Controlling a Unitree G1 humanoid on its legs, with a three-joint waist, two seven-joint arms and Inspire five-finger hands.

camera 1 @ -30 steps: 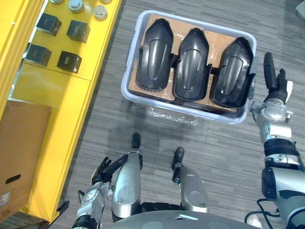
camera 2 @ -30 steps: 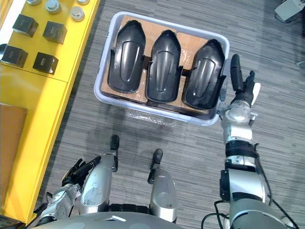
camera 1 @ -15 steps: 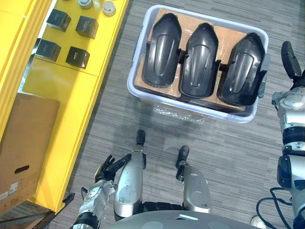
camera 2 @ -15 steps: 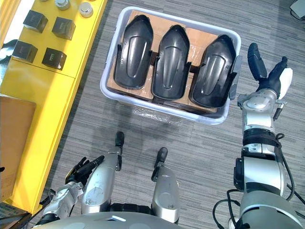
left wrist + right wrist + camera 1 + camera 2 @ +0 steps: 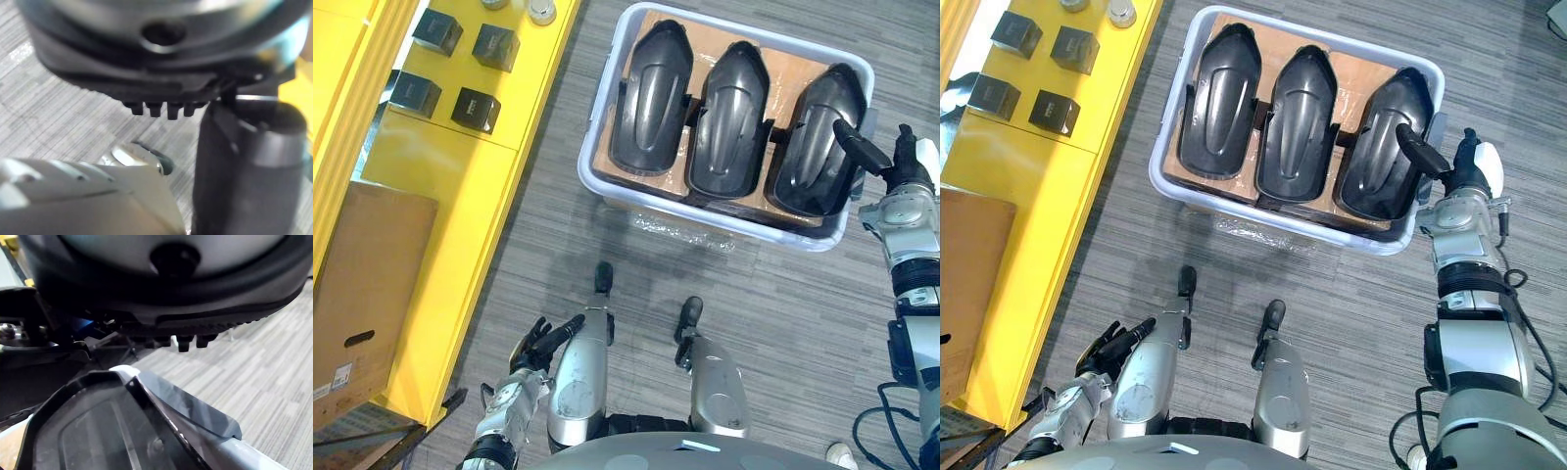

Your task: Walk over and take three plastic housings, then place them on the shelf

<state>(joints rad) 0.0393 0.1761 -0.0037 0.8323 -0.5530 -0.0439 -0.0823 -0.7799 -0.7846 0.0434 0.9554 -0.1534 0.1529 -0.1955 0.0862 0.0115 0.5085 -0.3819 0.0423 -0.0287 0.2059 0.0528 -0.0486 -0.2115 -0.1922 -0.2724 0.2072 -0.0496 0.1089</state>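
Right eye view: thumb (image 5: pixel 1418 154) of the right hand (image 5: pixel 1461 186) straight and open, stretched across the right rim of the tub (image 5: pixel 1263 221) and over the upper part of the rightmost plastic housing (image 5: pixel 1378 166). Nothing gripped; cannot tell whether touching the housing or just above it. Fingers apart from the thumb, outside the tub's right edge. In the right wrist view, close under the hand's dark bulk, the black edge of that housing (image 5: pixel 93 431) and the pale tub rim beside it.

Low at the near left, beside the shelf, the left hand (image 5: pixel 534 345), fingers loosely spread and relaxed, holding nothing, well apart from the tub.

All three housings inside the tub, side by side on a sheet of brown cardboard (image 5: pixel 785 74): middle housing (image 5: pixel 730 119) between the rightmost and the left housing (image 5: pixel 652 98), each lying lengthwise from the near wall to the far wall, hollow ridge upward, neighbours just beside one another. Tub on the grey carpet floor (image 5: pixel 773 323).

To the tub's left, the yellow shelf (image 5: pixel 440 196), with four small black boxes (image 5: pixel 475 108) near its far end and a large cardboard box (image 5: pixel 362 284) at its near end.
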